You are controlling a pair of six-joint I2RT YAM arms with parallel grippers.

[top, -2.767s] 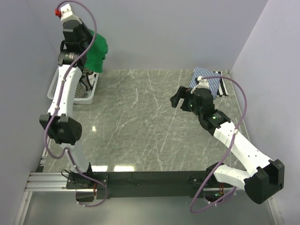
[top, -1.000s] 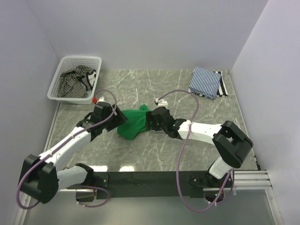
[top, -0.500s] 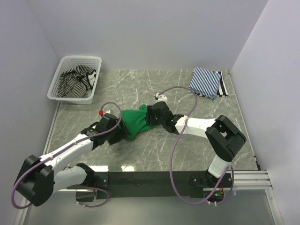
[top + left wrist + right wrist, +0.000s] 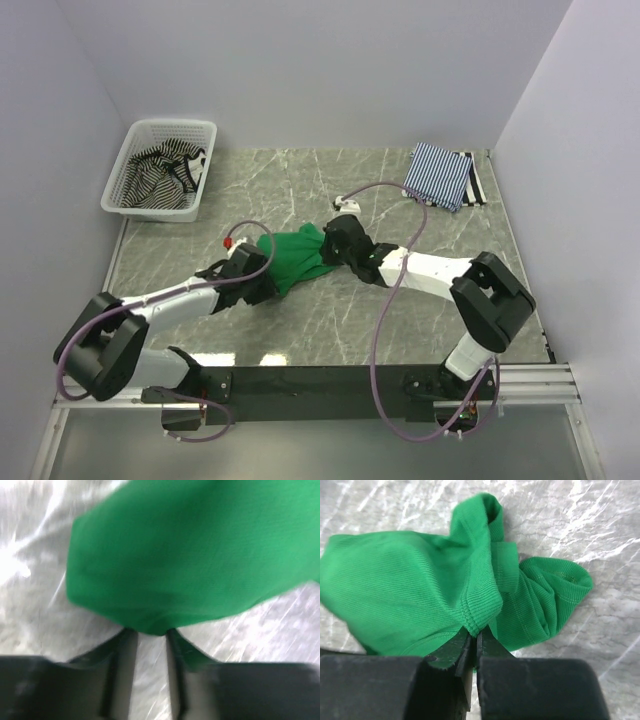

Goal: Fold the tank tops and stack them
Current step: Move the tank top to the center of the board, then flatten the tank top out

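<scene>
Three tank tops noted. Far left, the black-and-white striped top [image 4: 165, 165] lies in the basket [image 4: 172, 124]. The left gripper [image 4: 262, 283] nips the near-left edge of the green tank top [image 4: 293, 257], which lies bunched at the centre of the table [image 4: 300, 190]. The right gripper [image 4: 332, 240] is clamped on its ribbed hem. Far right, the blue-striped top [image 4: 437, 175] sits folded. Assessment: the cloth is light, limp and prone to bunching; grip at hems or shoulder straps and draw it flat

Pale lavender walls [image 4: 300, 70] enclose a glossy grey-green marble tabletop [image 4: 300, 190].
</scene>
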